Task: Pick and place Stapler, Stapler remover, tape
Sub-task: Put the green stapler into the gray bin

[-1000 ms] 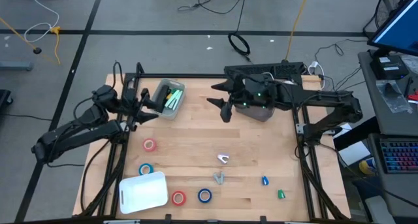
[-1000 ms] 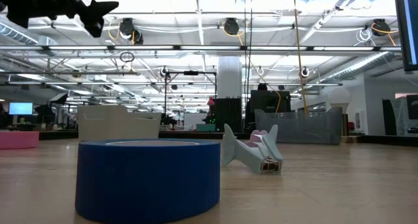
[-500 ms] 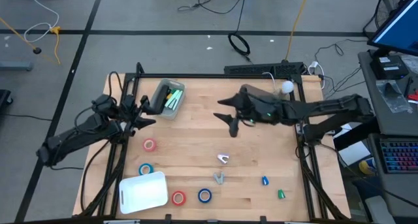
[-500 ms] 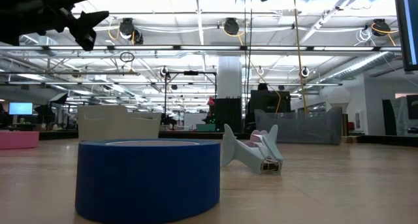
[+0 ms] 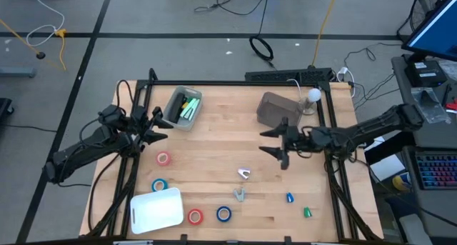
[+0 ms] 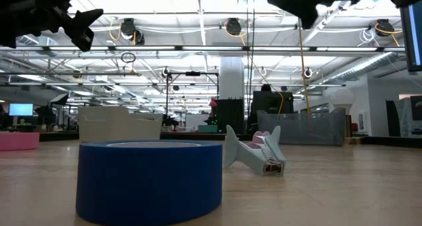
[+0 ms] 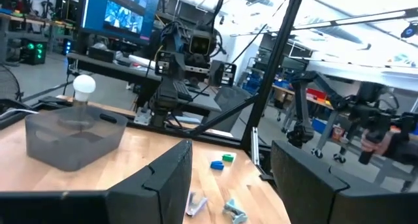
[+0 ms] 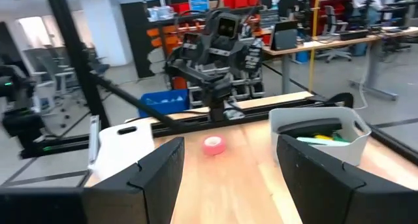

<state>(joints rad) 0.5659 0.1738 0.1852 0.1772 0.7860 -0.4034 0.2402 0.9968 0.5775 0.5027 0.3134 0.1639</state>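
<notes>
Above the tabletop (image 5: pixel 214 141), our right end effector (image 5: pixel 280 143) hangs released and empty, so we judge this the approach. The stapler remover (image 5: pixel 244 173) lies nearby; tape (image 5: pixel 163 158) sits near our waiting, released left end effector (image 5: pixel 156 123). Next comes descending.

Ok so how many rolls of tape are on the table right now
4. A pink roll lies near the left gripper, a blue roll above the white bin, and a red roll beside a blue roll at the front edge. Others may be hidden.
</notes>
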